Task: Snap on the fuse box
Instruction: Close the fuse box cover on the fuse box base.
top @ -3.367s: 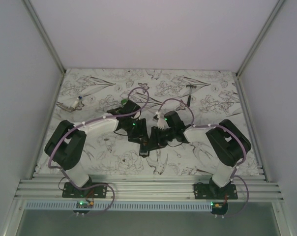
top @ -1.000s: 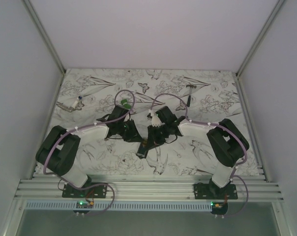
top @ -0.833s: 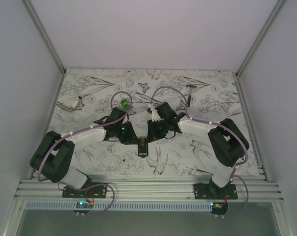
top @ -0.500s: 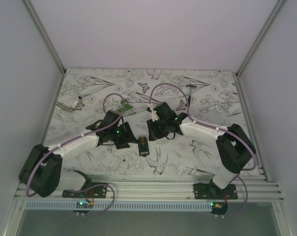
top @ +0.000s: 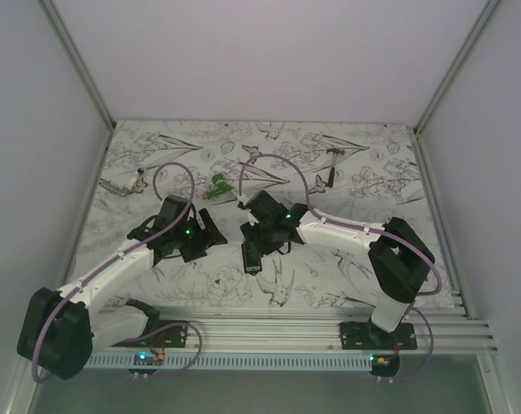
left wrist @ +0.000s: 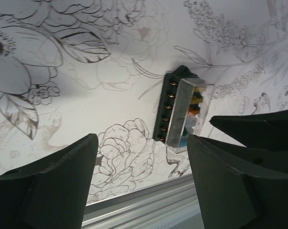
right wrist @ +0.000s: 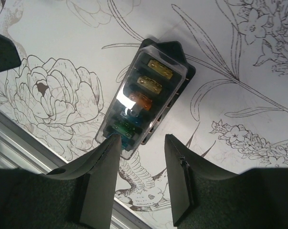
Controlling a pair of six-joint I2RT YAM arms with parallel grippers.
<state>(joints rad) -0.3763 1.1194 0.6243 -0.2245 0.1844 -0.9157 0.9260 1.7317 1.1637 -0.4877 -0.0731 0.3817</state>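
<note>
The fuse box (top: 253, 256) lies flat on the tabletop, close to the near edge and about midway along it, with its long side running away from that edge. A clear cover (right wrist: 145, 86) sits over the black base, and we see yellow, orange and green fuses through it. From the left wrist view the cover (left wrist: 187, 112) looks seated along the base, but we cannot tell whether its catches are home.

The left end effector (top: 202, 242) hangs to the left of the box, apart from it, with its jaws spread wide and nothing between them (left wrist: 141, 145). The right end effector (top: 257, 241) hovers over the far end of the box with its jaws parted and gripping nothing (right wrist: 143, 140). One fingertip (right wrist: 113, 143) overlaps the cover's far corner, and we cannot say if it touches.

We judge the step in hand to be the snap itself, or the check just after it, since the cover is in place and neither arm holds anything.

If the catches are not home, the next move calls for a square push down on the cover, spread along its length so that one end does not lift. The base needs steadying so it does not slide on the smooth tabletop. Pressing only the near corner risks tipping the box.
</note>
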